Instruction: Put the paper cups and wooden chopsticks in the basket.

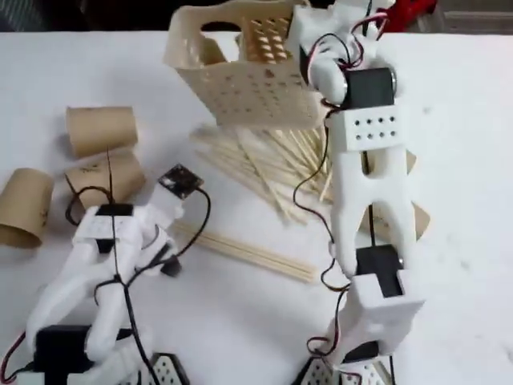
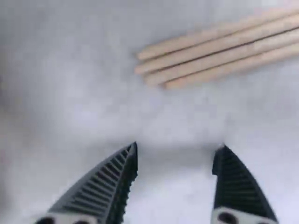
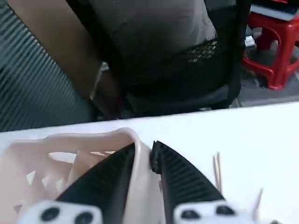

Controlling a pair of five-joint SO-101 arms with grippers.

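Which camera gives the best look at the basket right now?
The high view: most of the basket sits in frame there, tilted, its perforated side and open top visible. The right wrist view gives its rim up close, pinched in the right gripper. The left wrist view faces wooden chopsticks on the table instead.

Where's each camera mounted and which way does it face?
High view: fixed overhead, looking down on table, both arms, basket, paper cups.
Left wrist view: on left arm, facing down past open left pincer at chopsticks.
Right wrist view: on right arm, facing outward; right pincer shut on basket rim.
Shared: basket, in high and right wrist.
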